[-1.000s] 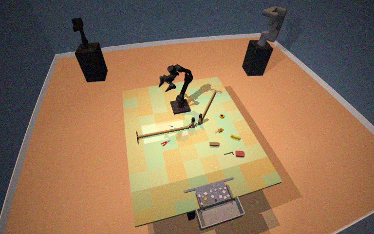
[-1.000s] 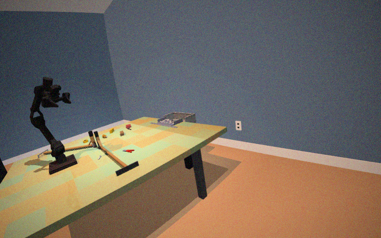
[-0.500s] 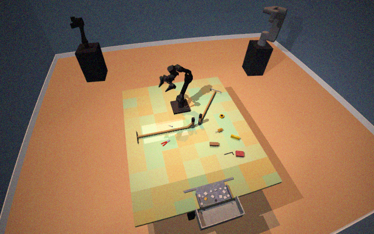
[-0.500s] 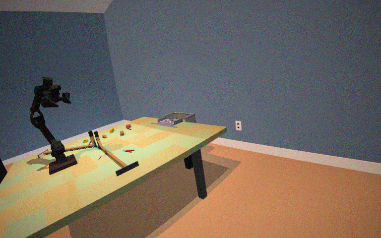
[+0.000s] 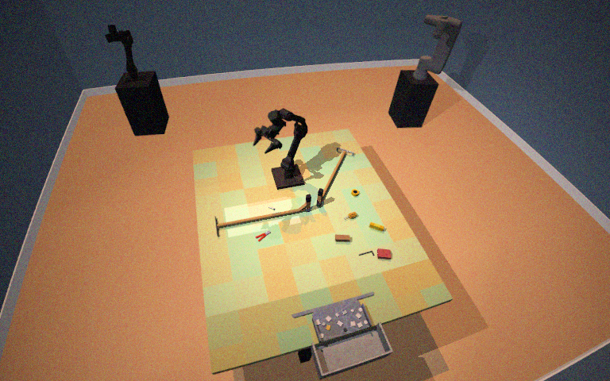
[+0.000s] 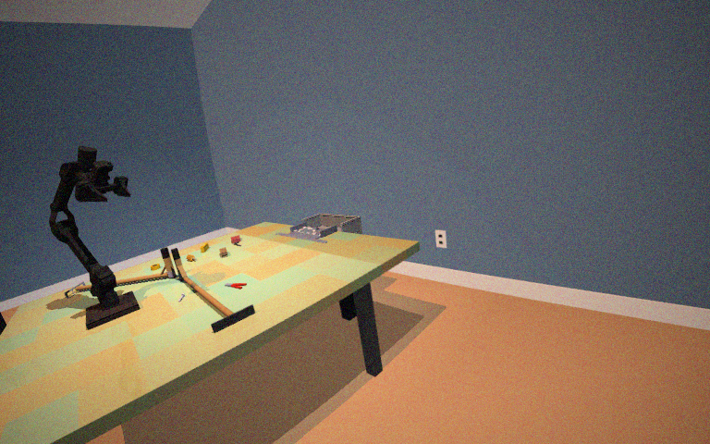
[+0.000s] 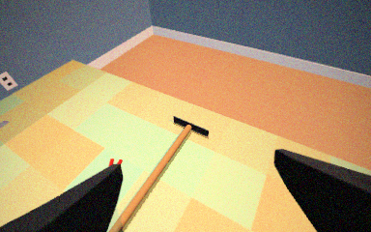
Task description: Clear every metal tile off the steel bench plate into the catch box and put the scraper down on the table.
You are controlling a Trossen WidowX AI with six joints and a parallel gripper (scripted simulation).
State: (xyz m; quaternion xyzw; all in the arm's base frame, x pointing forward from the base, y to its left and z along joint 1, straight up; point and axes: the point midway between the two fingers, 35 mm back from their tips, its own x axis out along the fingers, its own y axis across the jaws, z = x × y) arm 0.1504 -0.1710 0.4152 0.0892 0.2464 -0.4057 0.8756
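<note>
My gripper (image 5: 261, 147) (image 6: 117, 197) (image 7: 198, 163) is wide open and empty, high above the table. A long scraper with a wooden handle (image 5: 260, 217) (image 6: 209, 300) (image 7: 156, 175) lies on the table, its wide black blade (image 5: 218, 226) (image 6: 233, 318) (image 7: 191, 126) near the side edge and its dark upright grip (image 5: 307, 202) (image 6: 176, 256) near the middle. In the wrist view the handle runs below and between the fingers. The steel plate (image 5: 333, 335) at the table's far end bears several small pale tiles (image 5: 340, 322), an orange one and a dark one. The catch box (image 5: 355, 363) (image 6: 351, 225) adjoins it; no tiles show inside.
A second wooden-handled tool (image 5: 333, 176) with a pale head lies beside my base. Red pliers (image 5: 264, 235) (image 6: 237, 286) lie near the scraper. A yellow ring (image 5: 355, 192), a brown block (image 5: 342, 238), a yellow cylinder (image 5: 376, 226) and a red block (image 5: 384, 253) lie on the other side.
</note>
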